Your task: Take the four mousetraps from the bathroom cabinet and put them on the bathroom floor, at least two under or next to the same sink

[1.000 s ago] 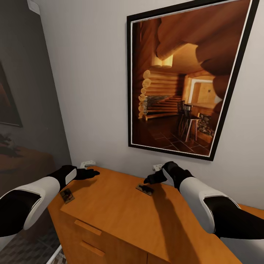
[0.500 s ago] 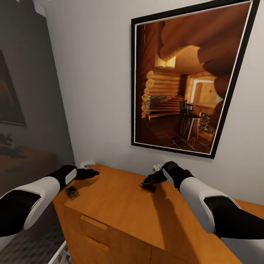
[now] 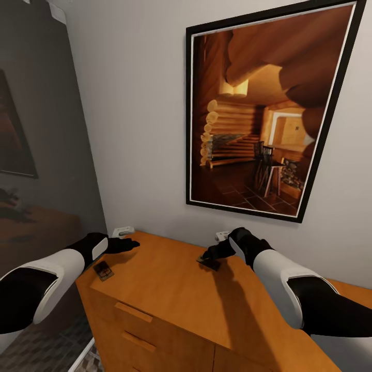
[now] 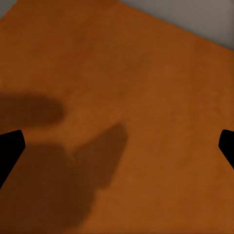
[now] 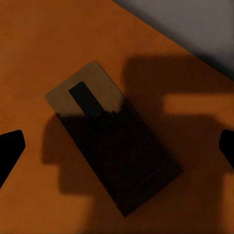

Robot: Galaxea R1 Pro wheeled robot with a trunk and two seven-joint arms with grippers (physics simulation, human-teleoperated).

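Honestly, main risk: my right gripper (image 3: 209,255) closes on a thin, flat mousetrap (image 5: 113,148) lying flush on the cabinet (image 3: 170,294) top, so the fingertips could skate over it or shove it toward the back wall. Right jaws are spread wide, board between them, nothing gripped, contact not evident. Left gripper (image 3: 133,244) is also wide open over bare cabinet top, with a second mousetrap (image 3: 103,270) near the cabinet's left edge.
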